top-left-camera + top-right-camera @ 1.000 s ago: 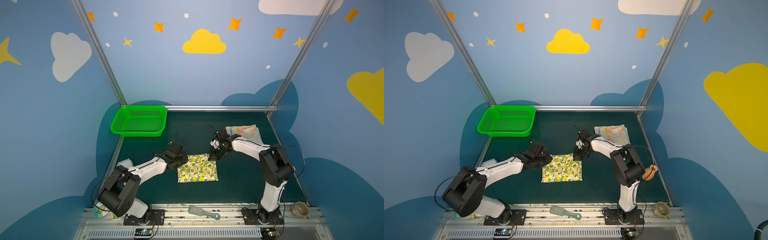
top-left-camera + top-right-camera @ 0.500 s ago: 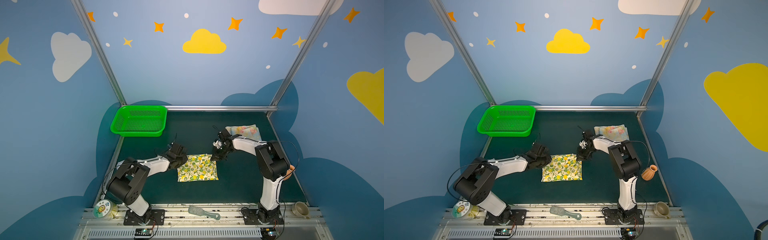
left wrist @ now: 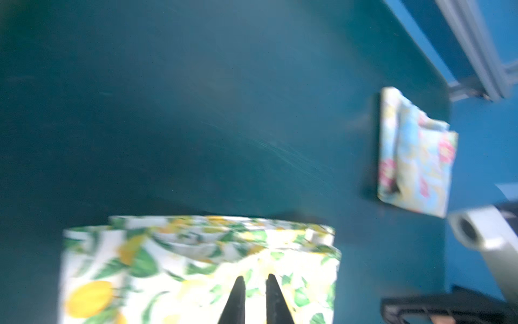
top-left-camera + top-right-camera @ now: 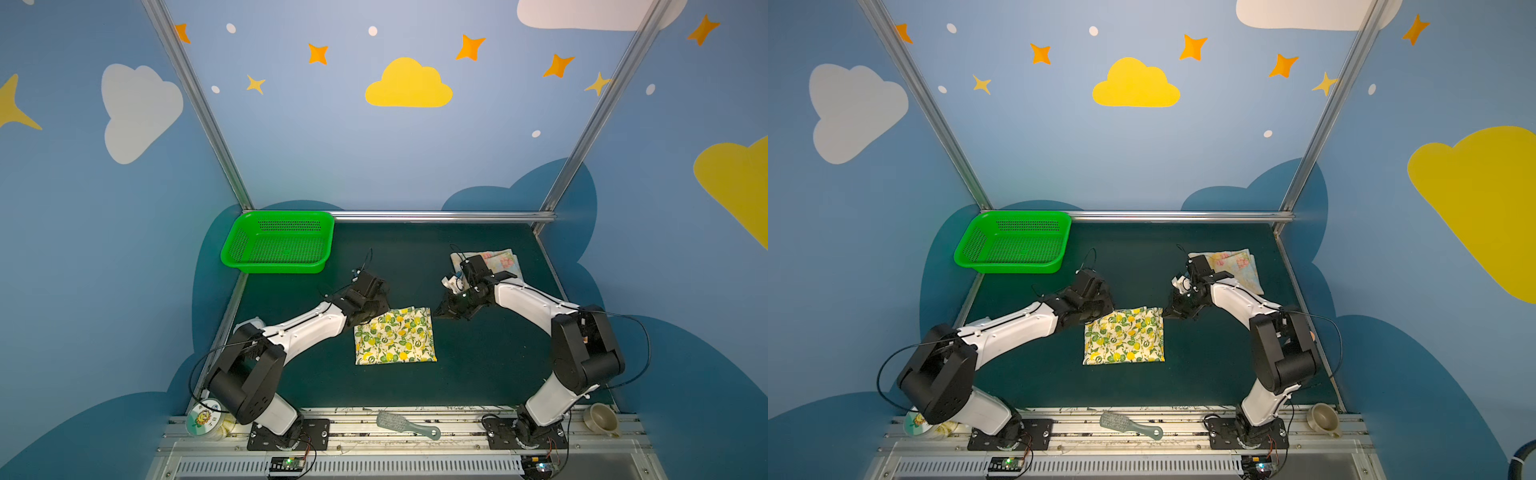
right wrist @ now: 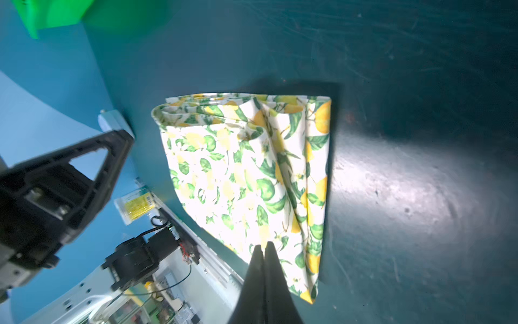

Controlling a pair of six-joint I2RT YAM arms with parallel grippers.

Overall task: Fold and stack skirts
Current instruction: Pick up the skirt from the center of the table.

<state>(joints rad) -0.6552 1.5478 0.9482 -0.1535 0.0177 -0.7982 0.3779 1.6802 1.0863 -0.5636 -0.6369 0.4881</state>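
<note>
Lying flat near the middle of the dark green table [image 4: 478, 374], the lemon-print skirt [image 4: 395, 340] is folded into a neat, nearly square packet, with layered edges showing along its far side. The pastel skirt [image 4: 498, 262] with pink flowers sits folded near the far right corner of the table, well apart from the lemon one and partly hidden behind the right wrist in both top views.

The left arm [image 4: 307, 328] stretches low and forward from its base, its forearm slanting toward the lemon-print skirt's far left corner and its black wrist over that corner. In the left wrist view the left gripper [image 3: 254, 280] hangs over the print with its thin fingers [image 3: 238, 291] narrowly parted. Cloth shows through the gap, and I cannot tell whether they touch it.

The right arm [image 4: 528, 303] rises from its base, bends sharply at the elbow and reaches forward and inward, its wrist tilted down toward the skirt's far right corner. The right gripper [image 4: 441, 312] sits just beside that corner. In the right wrist view its fingers [image 5: 270, 269] are pressed together, their tips at the cloth's edge, and whether they pinch it is unclear.

A green mesh basket [image 4: 274, 269] stands at the far left corner. On the front rail lie a brush [image 4: 405, 424], a small cup [image 4: 600, 417] and a round tub [image 4: 203, 419].
</note>
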